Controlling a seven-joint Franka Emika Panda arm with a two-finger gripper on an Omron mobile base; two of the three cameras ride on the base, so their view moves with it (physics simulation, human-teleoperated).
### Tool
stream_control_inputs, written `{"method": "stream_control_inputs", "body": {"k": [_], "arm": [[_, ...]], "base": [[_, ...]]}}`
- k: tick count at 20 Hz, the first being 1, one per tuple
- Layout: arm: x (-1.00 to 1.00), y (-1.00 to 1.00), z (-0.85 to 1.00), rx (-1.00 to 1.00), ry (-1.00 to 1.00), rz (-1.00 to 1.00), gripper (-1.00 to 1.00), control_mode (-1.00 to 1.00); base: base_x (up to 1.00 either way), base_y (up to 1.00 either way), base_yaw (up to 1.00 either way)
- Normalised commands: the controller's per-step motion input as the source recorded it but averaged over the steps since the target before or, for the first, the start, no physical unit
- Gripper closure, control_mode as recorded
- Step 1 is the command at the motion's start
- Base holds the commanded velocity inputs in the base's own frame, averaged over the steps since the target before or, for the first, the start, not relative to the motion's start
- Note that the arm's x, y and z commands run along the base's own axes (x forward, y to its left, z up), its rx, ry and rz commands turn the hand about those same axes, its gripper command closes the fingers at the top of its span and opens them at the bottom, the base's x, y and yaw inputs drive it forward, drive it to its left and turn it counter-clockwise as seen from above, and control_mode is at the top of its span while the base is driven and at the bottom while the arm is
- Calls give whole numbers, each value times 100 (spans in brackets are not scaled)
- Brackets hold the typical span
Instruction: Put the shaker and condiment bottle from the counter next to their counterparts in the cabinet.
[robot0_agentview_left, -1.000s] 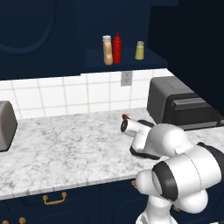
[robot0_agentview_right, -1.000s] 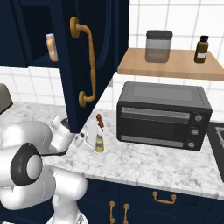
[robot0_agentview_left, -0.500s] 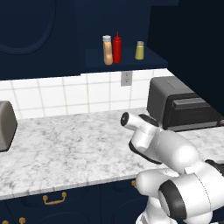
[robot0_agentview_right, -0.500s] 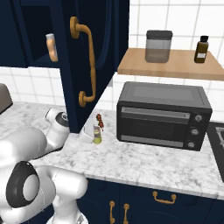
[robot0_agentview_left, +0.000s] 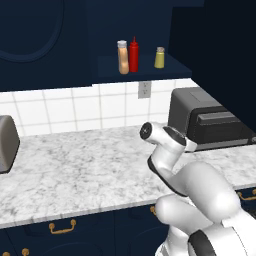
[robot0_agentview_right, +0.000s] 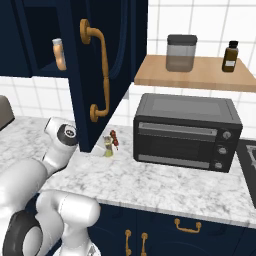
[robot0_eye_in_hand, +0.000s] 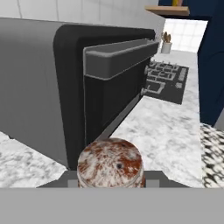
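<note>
the toaster oven (robot0_agentview_right: 186, 132) sits on the counter (robot0_agentview_left: 75, 172) right of the open cabinet (robot0_agentview_right: 107, 65) door. the gripper (robot0_eye_in_hand: 111, 181) is closed on the shaker (robot0_eye_in_hand: 110, 162), just in front of the oven. the condiment bottle (robot0_agentview_left: 122, 57) stands in the cabinet beside the red squeeze bottle (robot0_agentview_left: 134, 55) and yellow shaker (robot0_agentview_left: 159, 57). since a second ago the arm has swung toward the oven.

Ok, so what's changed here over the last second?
The arm has swung its wrist upward, carrying the shaker slightly up and towards the cabinet door. The shaker stays gripped; nothing was let go. The condiment bottle, red squeeze bottle, bright yellow shaker and toaster oven haven't moved.
</note>
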Motion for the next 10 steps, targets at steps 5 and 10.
{"method": "stream_control_inputs", "body": {"k": [5,10], "arm": [[-27,53,-6,-5,-1,14,100,-100],[0,15,27,-4,-5,21,100,-100]], "base": [[0,0,0],[0,0,0]]}}
